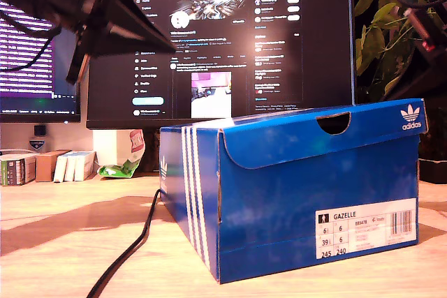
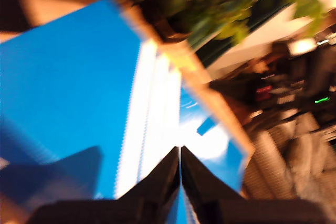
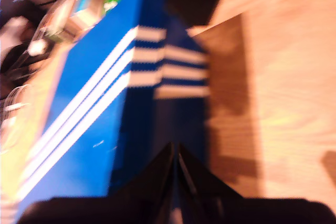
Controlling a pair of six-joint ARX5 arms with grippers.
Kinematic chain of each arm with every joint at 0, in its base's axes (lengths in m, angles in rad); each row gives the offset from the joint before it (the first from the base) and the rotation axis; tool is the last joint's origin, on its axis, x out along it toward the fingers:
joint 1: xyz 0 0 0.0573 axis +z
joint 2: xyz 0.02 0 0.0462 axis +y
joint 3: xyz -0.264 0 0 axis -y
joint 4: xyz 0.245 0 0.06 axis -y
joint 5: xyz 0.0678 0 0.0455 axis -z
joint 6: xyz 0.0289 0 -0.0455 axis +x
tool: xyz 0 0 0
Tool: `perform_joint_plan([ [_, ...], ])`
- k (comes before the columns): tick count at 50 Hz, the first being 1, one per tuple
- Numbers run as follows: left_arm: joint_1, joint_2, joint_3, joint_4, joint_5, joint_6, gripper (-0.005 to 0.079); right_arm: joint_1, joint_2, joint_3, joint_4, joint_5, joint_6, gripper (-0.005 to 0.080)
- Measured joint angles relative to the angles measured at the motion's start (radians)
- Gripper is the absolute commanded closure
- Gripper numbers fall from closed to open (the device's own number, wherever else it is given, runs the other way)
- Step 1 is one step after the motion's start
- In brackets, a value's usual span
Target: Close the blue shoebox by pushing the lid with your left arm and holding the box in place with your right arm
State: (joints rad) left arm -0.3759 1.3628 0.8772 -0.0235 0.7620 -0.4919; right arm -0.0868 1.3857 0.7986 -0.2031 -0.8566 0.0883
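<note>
The blue shoebox (image 1: 300, 200) with white stripes stands on the wooden table, label end facing the exterior view. Its lid (image 1: 293, 127) lies down over the box, front flap overlapping the label end. My second gripper (image 1: 173, 47) hangs shut and empty high at the exterior view's upper left, apart from the box. In the blurred second wrist view my second gripper (image 3: 175, 150) is over the striped corner of the shoebox (image 3: 100, 103). My first gripper (image 2: 180, 153) is shut and empty above the lid (image 2: 63, 87). Part of an arm (image 1: 424, 15) shows at the exterior view's upper right.
A black cable (image 1: 133, 249) runs across the table (image 1: 63, 242) to the box's foot. Behind stand a large monitor (image 1: 230, 47), a second monitor (image 1: 28, 61), a plant (image 1: 384, 40), small boxes (image 1: 42, 165) and a green wrapper (image 1: 119, 169).
</note>
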Motion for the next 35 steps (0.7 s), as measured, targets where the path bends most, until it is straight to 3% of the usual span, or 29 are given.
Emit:
perform_joint_plan([
  [9, 0.008, 0.000, 0.000, -0.006, -0.002, 0.026, 0.0761, 0.040, 0.000, 0.000, -0.043, -0.029, -0.007, 0.0762],
  [20, 0.032, 0.000, 0.000, -0.006, -0.004, 0.047, 0.0761, 0.080, 0.000, 0.000, -0.052, -0.136, -0.007, 0.0762],
  [35, 0.034, 0.000, 0.000, -0.006, -0.004, 0.048, 0.0761, 0.116, 0.000, 0.000, -0.129, -0.134, -0.043, 0.0763],
])
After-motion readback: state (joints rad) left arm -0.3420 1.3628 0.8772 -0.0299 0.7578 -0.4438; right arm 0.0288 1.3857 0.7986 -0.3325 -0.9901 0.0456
